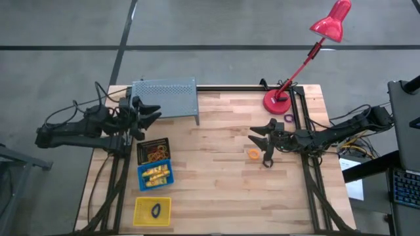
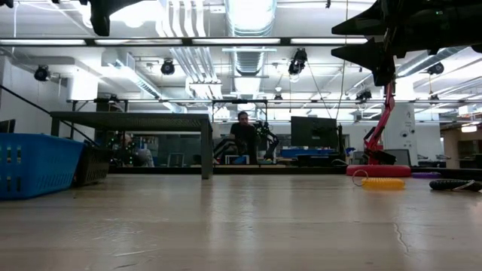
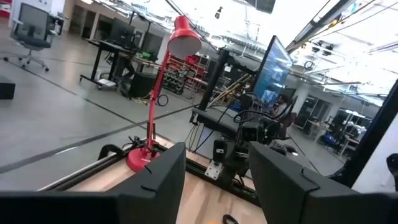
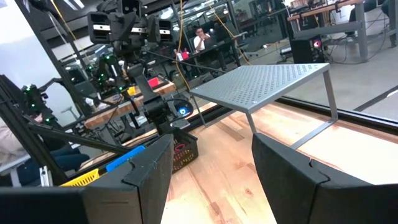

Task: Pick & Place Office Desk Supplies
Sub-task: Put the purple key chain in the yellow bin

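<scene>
Above the wooden desk [image 1: 223, 183], right gripper [image 1: 264, 145] hovers, fingers apart, empty; next it must descend onto the small orange rubber ring [image 1: 253, 154].

two dark jointed arms [image 1: 79, 130], black cables, angular fingers [image 3: 158, 186]

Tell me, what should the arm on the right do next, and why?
Probably lower the right gripper toward the small orange ring. Its fingers stand open above the wooden table, and the ring lies loose beside them, outside the bins.
</scene>
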You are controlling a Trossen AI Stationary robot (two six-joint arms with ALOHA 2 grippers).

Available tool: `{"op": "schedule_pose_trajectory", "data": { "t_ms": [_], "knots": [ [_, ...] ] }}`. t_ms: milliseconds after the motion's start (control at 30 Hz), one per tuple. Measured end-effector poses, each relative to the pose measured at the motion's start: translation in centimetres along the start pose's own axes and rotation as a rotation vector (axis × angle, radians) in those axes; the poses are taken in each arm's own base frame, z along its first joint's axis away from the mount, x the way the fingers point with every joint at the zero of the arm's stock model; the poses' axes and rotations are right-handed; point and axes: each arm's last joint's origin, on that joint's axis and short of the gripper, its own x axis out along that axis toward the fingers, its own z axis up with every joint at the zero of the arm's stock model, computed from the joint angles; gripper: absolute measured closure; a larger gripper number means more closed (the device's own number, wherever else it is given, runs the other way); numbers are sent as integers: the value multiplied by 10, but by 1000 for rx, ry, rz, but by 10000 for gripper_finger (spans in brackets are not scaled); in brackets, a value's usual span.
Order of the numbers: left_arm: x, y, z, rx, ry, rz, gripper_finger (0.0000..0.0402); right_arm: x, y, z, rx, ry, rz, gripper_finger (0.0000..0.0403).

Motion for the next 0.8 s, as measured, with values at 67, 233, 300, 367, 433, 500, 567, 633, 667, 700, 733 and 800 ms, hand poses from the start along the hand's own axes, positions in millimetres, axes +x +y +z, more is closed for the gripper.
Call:
{"op": "schedule_pose_trajectory", "data": {
  "t_ms": [67,233,300,367,433,500,567,633,667,700,733,800],
  "knots": [
    [0,0,0,-10,0,-1,221,0,0,0,0,0,0,188],
    [0,0,0,-113,-1,-1,222,0,0,0,2,-3,1,188],
    [0,0,-1,-108,6,1,222,0,0,1,5,-6,3,188],
    [0,1,-3,-93,26,9,221,0,0,1,5,-5,3,188],
    [0,2,-5,-87,49,18,221,0,0,1,5,-5,3,188],
    [0,3,-7,-80,73,28,221,0,0,1,5,-6,3,188],
    [-1,4,-10,-71,102,39,221,0,0,1,4,-5,3,188],
    [-1,5,-13,-61,134,52,222,0,0,1,4,-5,3,188],
    [-1,5,-15,-56,153,58,222,0,0,1,4,-5,3,188],
    [-2,6,-17,-51,168,64,222,0,0,1,4,-6,3,188],
    [-2,6,-17,-50,173,67,222,0,0,1,4,-6,3,188],
    [-1,6,-16,-38,160,75,221,0,0,1,6,-7,4,188]
  ]
}}
